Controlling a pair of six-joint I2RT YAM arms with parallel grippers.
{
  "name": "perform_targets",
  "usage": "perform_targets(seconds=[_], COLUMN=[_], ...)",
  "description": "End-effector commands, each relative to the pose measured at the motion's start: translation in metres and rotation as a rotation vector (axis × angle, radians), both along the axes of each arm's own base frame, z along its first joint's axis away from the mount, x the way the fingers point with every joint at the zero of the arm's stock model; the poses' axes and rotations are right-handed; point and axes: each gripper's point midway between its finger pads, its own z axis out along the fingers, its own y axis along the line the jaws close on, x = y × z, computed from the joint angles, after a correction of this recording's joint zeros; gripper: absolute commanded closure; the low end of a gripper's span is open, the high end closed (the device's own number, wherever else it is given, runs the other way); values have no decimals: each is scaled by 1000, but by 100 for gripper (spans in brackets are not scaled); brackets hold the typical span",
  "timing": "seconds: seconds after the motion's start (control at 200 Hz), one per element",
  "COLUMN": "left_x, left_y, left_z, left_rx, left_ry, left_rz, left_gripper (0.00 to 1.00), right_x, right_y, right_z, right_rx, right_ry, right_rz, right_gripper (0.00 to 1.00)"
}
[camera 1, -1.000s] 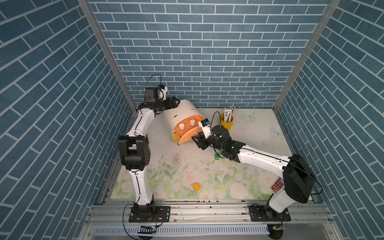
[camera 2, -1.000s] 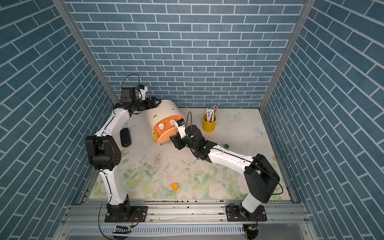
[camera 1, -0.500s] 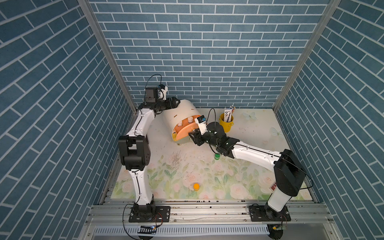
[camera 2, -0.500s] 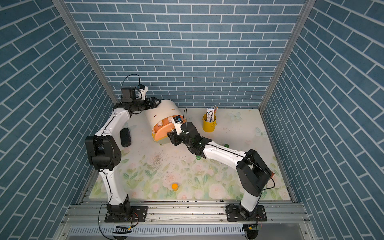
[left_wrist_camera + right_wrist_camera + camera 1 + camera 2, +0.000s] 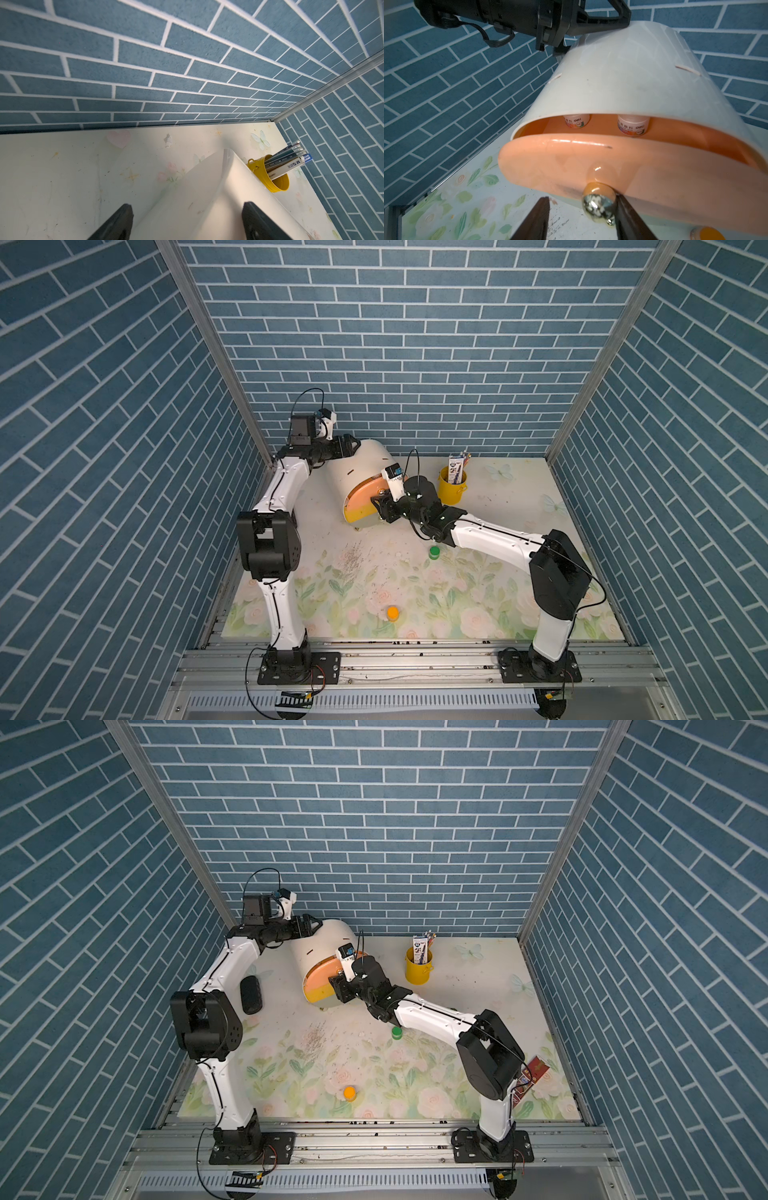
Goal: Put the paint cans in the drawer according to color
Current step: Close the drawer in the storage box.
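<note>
The cabinet (image 5: 365, 466) stands at the worktop's (image 5: 519, 489) rear left. Its top drawer (image 5: 571, 164) is out by a narrow gap. Inside it stand one can (image 5: 576, 121) and a second can (image 5: 632, 124), lids hidden.

Right gripper (image 5: 581, 199): jaws part open around the knob (image 5: 599, 204). One finger (image 5: 629, 218) touches the knob and the other stands clear, so nothing is clamped.

Left gripper (image 5: 187, 207): jaws wide, astride the cabinet's rear. Whether they press on it cannot be told.

Green can (image 5: 434, 552): mid-worktop, near the right arm (image 5: 490, 536).

Orange can (image 5: 392, 612): near the front edge, about centre.
</note>
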Motion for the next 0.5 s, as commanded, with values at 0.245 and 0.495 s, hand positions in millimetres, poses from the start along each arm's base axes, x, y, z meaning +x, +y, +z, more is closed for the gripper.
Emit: perform_targets(seconds=[0.245, 0.495], left_x=[-5, -5], left_y=[-1, -1], left_z=[-8, -6], left_rx=[14, 17], left_ry=[16, 14], left_rz=[-30, -28], left_gripper=[17, 17], right_x=[9, 13], right_y=[17, 21], right_z=[5, 6], right_rx=[-7, -8], right_ry=[-41, -43], right_rz=[24, 23], right_gripper=[46, 45])
